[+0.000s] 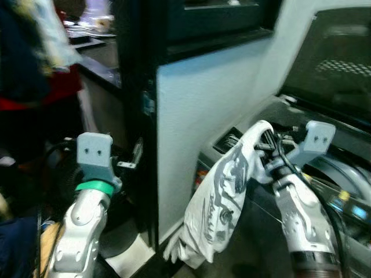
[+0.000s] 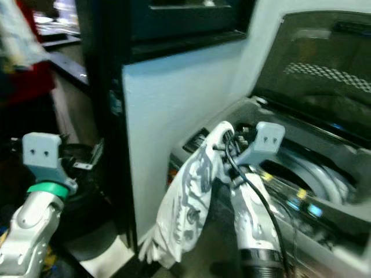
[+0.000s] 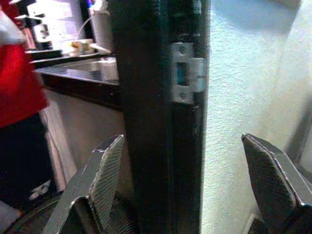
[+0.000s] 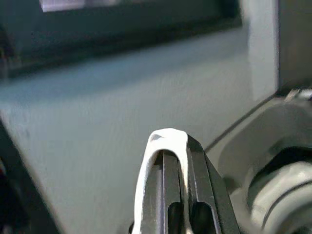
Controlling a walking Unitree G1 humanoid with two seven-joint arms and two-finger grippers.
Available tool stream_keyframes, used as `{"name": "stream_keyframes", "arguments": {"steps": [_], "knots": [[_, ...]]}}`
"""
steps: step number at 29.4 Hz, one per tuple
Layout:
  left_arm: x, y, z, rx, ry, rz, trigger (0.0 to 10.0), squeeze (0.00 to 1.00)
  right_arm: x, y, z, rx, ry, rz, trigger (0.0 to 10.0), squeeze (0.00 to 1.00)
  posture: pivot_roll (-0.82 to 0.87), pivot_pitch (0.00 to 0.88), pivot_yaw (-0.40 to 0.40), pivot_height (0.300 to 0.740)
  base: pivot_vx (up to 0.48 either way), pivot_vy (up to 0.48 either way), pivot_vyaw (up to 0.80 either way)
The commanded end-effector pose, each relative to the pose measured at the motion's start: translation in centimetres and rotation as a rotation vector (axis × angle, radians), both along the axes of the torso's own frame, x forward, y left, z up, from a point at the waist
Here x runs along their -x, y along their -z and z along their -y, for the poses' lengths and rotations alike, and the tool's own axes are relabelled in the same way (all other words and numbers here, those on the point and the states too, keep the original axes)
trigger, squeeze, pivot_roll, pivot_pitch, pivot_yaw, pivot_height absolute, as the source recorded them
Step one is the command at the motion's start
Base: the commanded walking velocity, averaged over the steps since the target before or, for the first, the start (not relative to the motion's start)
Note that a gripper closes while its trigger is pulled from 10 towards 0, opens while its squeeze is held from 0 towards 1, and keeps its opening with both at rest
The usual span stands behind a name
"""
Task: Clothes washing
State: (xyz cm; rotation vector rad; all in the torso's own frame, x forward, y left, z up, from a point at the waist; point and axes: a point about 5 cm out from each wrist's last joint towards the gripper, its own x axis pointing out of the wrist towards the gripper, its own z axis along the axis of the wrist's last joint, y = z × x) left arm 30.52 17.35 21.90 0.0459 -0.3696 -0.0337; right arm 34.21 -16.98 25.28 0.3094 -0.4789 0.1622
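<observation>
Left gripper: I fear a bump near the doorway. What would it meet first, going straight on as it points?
Most likely the black door frame, dead ahead between the open jaws of the left gripper, with the metal strike plate on it. Depth is unclear.

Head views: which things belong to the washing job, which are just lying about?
Job:
- white printed garment, hanging from the right gripper, fingers shut on it
- open top-load washer, lid up

Lying about:
- left gripper, open, idle beside a dark door frame
- white wall panel
- dark counter
- red and dark cloth
</observation>
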Motion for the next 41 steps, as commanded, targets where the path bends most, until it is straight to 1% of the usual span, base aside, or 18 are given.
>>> {"name": "stream_keyframes", "arguments": {"steps": [1,2,4,8,31,34,35,38,41], "knots": [[0.0,0.2,0.4,-0.002,0.013,-0.007,10.0,0.0,0.3,-1.2,0.6,-0.021,0.015,0.038,10.0,0.0,0.06,0.028,0.03,0.74,0.0,0.0,-0.8],[0.0,0.2,0.4,-0.002,0.013,-0.007,10.0,0.0,0.3,-1.2,0.6,-0.021,0.015,0.038,10.0,0.0,0.06,0.028,0.03,0.74,0.0,0.0,-0.8],[0.0,0.2,0.4,0.0,0.011,-0.006,10.0,0.0,0.2,-2.2,0.5,-0.027,0.008,0.073,10.0,0.0,0.06,0.027,0.028,0.74,0.0,0.0,-0.8],[0.0,0.2,0.4,0.002,0.01,-0.004,10.0,0.0,0.2,-2.5,0.6,-0.028,0.009,0.082,10.0,0.0,0.06,0.027,0.028,0.74,0.0,0.0,-0.8],[0.0,0.2,0.4,0.001,0.01,-0.003,10.0,0.0,0.2,-2.7,0.7,-0.036,0.003,0.073,10.0,0.0,0.06,0.026,0.028,0.74,0.0,0.0,-0.8],[-0.1,0.2,0.4,0.001,0.011,-0.003,10.0,0.0,0.2,-2.6,0.9,-0.035,0.008,0.071,10.0,0.0,0.06,0.026,0.033,0.74,0.0,0.0,-0.8],[-0.1,0.2,0.4,-0.005,0.014,-0.005,10.0,0.0,0.2,-2.3,1.0,-0.034,0.016,0.064,10.0,0.0,0.07,0.024,0.046,0.74,0.0,0.0,-0.8],[-0.2,0.3,0.5,-0.006,0.016,-0.008,10.0,0.0,0.0,-1.9,1.3,-0.02,0.027,0.046,10.0,0.0,0.06,0.027,0.037,0.74,0.0,0.0,-0.8],[-0.1,0.2,0.4,-0.006,0.01,0.001,10.0,0.0,0.0,-2.0,1.3,-0.016,0.026,0.046,10.0,0.0,0.06,0.029,0.032,0.74,0.0,0.0,-0.8]]}}
